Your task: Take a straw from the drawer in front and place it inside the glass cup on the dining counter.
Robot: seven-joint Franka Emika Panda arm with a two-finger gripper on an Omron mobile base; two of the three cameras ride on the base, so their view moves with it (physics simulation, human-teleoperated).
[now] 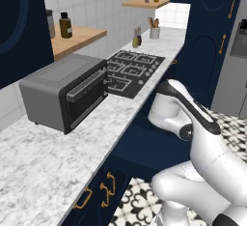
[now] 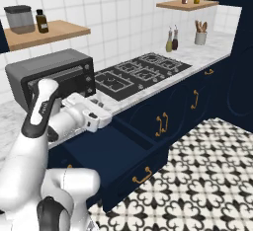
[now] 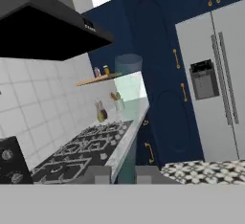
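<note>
Toaster oven: grey, far left on the marble worktop, door shut, against the white tiled wall.
Wooden shelf: above the oven, bearing a grey canister and a brown bottle.
Arm: bent forward in front of the oven, its white hand level with the worktop's edge.
Gripper: closed tight, the two dark tips pinching the straw between them.
Straw: in the hand view, a pale see-through strip rising upright from between the tips (so close to the lens that it looks broad and blurred).
Drawer: pulled open under the worktop, just below the hand; dark navy inside, gold handle on its front; what lies in it cannot be made out.
Cooktop: black, with five grates, set into the worktop right of the oven.
Bottles: two, standing beyond the cooktop, near a white utensil pot.
Fridge: steel, two doors, far right in the hand view, beside tall navy cabinets.
Floor: black-and-white patterned tiles.
</note>
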